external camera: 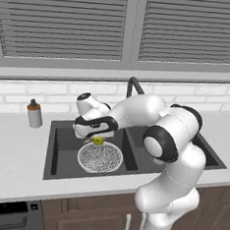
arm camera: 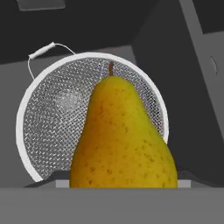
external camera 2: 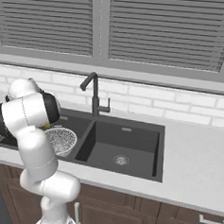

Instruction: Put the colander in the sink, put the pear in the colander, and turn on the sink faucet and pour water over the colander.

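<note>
Above the colander (external camera: 100, 157), inside the sink's (external camera: 58, 168) left basin: gripper (external camera: 97, 139) hanging with the pear (external camera: 98, 140) between its fingers, closed on the fruit at roughly the pear's width. Seen from the hand, pear (arm camera: 124, 142) upright, stem pointing away, broad yellow body covering the near right part of the colander (arm camera: 52, 109) mesh and raised clear of it. Colander resting flat on the basin floor, wire loop at its far rim, close to the divider between the basins. Behind the colander, at the sink's back edge by the divider: faucet (external camera 2: 93, 94), spout reaching toward the left basin. Left of the sink, on the counter (external camera: 10, 147) near the wall: soap bottle (external camera: 34, 114).
</note>
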Motion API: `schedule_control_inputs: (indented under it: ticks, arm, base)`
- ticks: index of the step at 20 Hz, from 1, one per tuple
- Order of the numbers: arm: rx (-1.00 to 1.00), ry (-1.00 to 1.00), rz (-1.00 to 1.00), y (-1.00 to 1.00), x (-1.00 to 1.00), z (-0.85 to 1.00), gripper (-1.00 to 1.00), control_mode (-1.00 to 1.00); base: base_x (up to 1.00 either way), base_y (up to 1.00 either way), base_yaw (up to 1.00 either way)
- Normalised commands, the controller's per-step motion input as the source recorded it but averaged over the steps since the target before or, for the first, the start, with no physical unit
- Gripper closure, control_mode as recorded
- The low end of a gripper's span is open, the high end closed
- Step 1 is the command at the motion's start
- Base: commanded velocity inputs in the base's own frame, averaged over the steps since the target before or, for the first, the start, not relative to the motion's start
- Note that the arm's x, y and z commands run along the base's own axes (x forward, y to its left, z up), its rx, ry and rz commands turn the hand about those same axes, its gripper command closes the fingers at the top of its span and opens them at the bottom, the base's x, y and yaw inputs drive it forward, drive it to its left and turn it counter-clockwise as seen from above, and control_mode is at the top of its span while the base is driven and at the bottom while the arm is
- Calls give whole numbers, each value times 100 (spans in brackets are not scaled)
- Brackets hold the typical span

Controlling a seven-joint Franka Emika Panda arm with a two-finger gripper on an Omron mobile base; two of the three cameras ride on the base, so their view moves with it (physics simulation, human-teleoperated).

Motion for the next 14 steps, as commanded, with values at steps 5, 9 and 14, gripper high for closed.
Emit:
schedule_control_inputs:
  ticks: [5, 9, 14]
  arm:
    - [0, 0, 0, -3, 14, -69, 100, -100]
    - [0, 0, 0, -1, 26, -77, 100, -100]
    - [0, -4, 0, -3, 18, -66, 100, -100]
  base:
    - [0, 0, 0]
    - [0, 0, 0]
    - [0, 0, 0]
